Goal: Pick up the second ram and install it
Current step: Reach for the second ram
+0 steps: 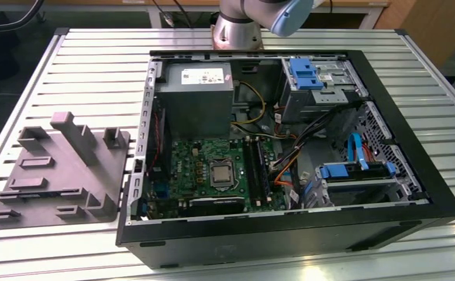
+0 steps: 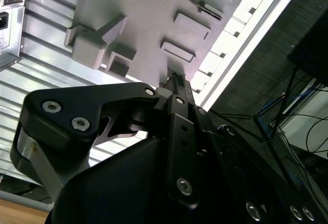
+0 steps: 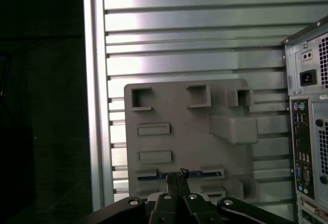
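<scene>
Where the first wrist view looks down past the arm's own linkage, the end effector [image 3: 177, 179] hangs over the grey tray [image 3: 179, 131]. Its two fingers are drawn together until the tips meet, with nothing between them. The second ram [image 3: 205, 174] lies in a long slot of that tray, a thin dark strip with small chips along it. The fingertips line up over the strip's middle, and the tray looks well below them. The second wrist view gives the same reading: fingers pinched closed, pointing at the tray's edge. In the exterior view the tray sits on the slatted table [image 1: 95, 70] at 9 o'clock of the open computer case [image 1: 290, 234], just beside its wall. The ram's slot runs near the tray's 6 o'clock edge, and the tall upright blocks stand toward its 12 to 1 o'clock corner. The arm's base [image 1: 239, 26] stands at 12 o'clock of the case. Inside the case, the power supply [image 1: 192, 96] is at 11 o'clock and the green motherboard [image 1: 200, 161] at 7 o'clock. The board's long black slots [image 1: 257, 170] run at 3 o'clock of the processor socket [image 1: 222, 174]. Blue drive brackets [image 1: 304, 73] sit at 1 o'clock.
</scene>
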Action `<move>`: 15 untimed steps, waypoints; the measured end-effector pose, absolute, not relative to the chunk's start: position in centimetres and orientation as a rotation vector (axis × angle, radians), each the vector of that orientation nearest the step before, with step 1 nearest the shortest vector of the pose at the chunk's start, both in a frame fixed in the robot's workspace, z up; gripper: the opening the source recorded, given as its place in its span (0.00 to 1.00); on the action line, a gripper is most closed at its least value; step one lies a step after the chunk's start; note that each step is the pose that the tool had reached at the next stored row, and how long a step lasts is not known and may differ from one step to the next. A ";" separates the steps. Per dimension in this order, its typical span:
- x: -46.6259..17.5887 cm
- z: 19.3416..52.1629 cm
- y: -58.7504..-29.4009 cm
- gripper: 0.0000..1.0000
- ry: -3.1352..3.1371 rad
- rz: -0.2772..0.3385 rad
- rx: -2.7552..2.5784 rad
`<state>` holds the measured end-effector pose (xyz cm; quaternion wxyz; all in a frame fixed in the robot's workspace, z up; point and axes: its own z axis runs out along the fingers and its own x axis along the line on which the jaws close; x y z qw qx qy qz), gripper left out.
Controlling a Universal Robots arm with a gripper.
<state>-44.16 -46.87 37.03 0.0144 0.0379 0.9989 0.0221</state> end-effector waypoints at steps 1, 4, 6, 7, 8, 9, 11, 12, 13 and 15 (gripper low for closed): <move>-44.2 37.0 -46.9 0.11 3.110 0.069 0.118; -44.2 37.0 -46.9 0.11 3.110 0.069 0.118; -44.3 37.0 -46.9 0.11 3.110 0.069 0.118; -44.3 37.0 -46.9 0.11 3.110 0.069 0.118; -44.3 37.0 -46.9 0.11 3.110 0.069 0.118; -44.4 37.0 -46.9 0.11 3.110 0.069 0.118; -44.4 36.9 -46.9 0.11 3.110 0.069 0.118; -44.5 36.9 -46.9 0.11 3.110 0.069 0.118; -44.5 36.9 -46.9 0.11 3.110 0.069 0.118; -44.5 36.8 -47.0 0.11 3.110 0.069 0.118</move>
